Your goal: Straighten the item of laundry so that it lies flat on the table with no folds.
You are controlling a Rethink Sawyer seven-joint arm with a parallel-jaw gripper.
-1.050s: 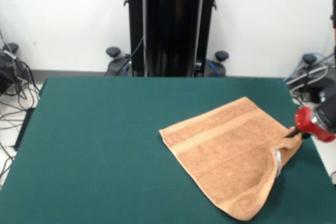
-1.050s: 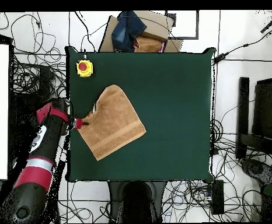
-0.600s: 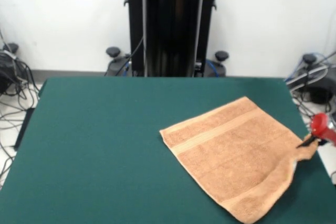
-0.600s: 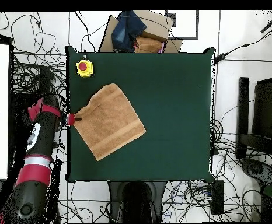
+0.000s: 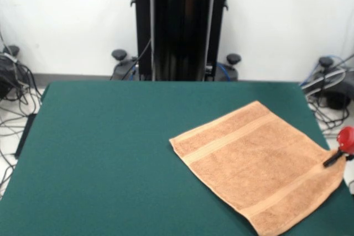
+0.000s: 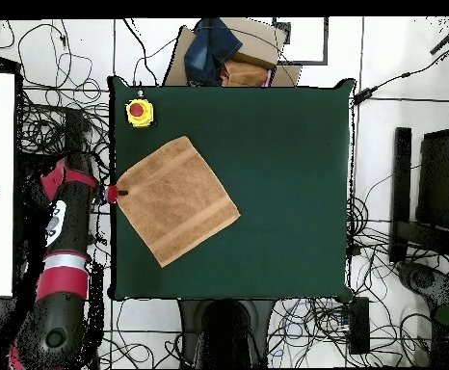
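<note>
Green table (image 5: 110, 153), white wall behind. Towel (image 5: 257, 167) spread open near the table's edge, no fold showing. Gripper (image 5: 335, 158) at the towel's outer corner; clamped on it. Best: lower that corner gently, release without dragging, lift clear.

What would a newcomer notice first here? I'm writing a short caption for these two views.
The orange-tan towel stands out first, spread flat and set askew on the dark green table, toward its right side in the front view. Next, the red-tipped gripper at the towel's right corner by the table's edge, then the yellow box with a red button near one table corner.
</note>
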